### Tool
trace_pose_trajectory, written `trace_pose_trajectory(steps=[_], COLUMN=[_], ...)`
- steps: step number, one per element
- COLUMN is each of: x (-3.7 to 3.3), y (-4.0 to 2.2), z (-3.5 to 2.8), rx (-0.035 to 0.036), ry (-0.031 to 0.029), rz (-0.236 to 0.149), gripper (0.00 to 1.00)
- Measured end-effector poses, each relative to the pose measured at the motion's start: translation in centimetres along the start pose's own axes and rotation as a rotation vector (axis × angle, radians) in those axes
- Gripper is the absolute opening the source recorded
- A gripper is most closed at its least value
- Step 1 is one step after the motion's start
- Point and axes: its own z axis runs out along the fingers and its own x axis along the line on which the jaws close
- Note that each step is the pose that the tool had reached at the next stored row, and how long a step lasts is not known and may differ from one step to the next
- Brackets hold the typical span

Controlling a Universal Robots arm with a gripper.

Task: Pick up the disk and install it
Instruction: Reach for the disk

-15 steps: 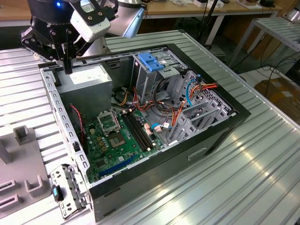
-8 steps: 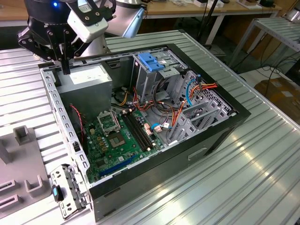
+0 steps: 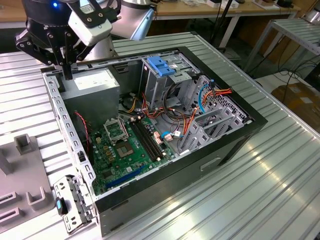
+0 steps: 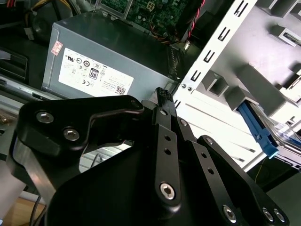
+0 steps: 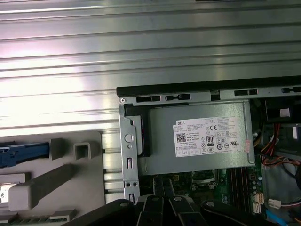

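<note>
At the open case, your gripper (image 3: 67,75) hangs over the perforated side rail (image 3: 67,120), just beside the power-supply box (image 3: 92,84) that fills that corner. Cables (image 3: 181,120) crowd the middle, between the motherboard (image 3: 122,147) and the blue-handled drive cage (image 3: 162,70). You have open room above the motherboard and over the ribbed table (image 3: 270,190) at the exterior view's right. Grey fixture blocks (image 3: 22,144) stand at its left.

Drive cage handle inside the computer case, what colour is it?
Blue. The handle on the metal cage shows best in the exterior view.
</note>
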Motion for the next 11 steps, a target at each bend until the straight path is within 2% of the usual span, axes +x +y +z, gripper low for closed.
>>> trace_pose_trajectory(steps=[11], x=[0.56], y=[-0.04], z=[-0.02], rx=[0.0], ry=[0.0], rz=[0.0], gripper=[0.11])
